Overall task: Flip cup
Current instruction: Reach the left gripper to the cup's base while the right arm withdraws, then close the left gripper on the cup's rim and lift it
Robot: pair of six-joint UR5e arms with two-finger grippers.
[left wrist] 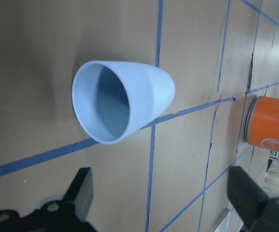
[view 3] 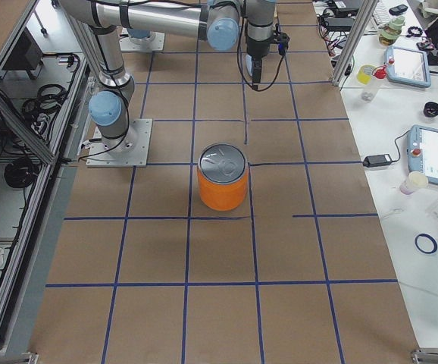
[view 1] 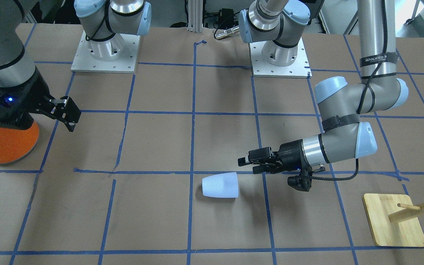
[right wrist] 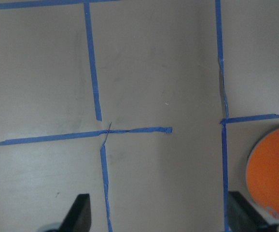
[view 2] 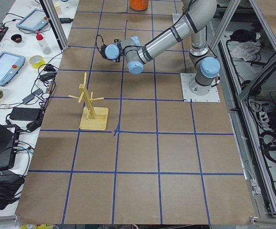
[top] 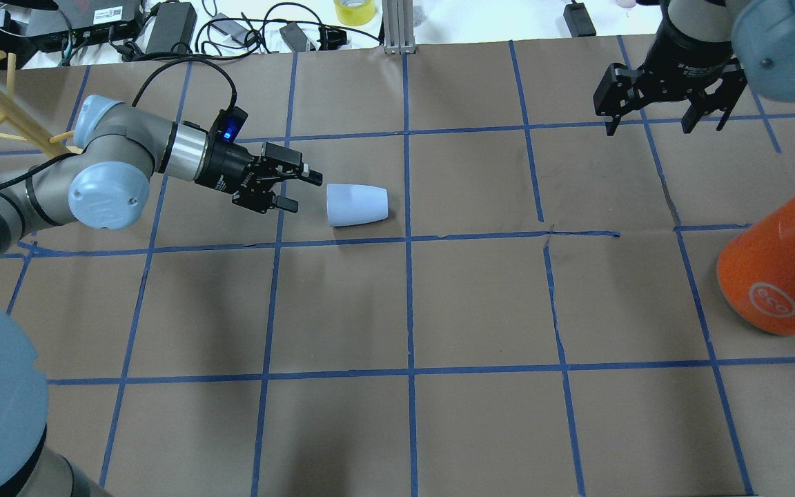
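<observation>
The pale blue-white cup lies on its side on the brown table, its wide rim turned toward my left gripper. That gripper is tilted down, open and empty, a short gap from the rim. The front view shows the cup just left of the left gripper. In the left wrist view the cup's blue inside faces the camera, beyond both fingers. My right gripper hangs open and empty, pointing down, far from the cup.
A large orange can with a silver top stands at the right, near my right gripper; it also shows in the right side view. A wooden peg rack stands beyond my left arm. Blue tape lines grid the table.
</observation>
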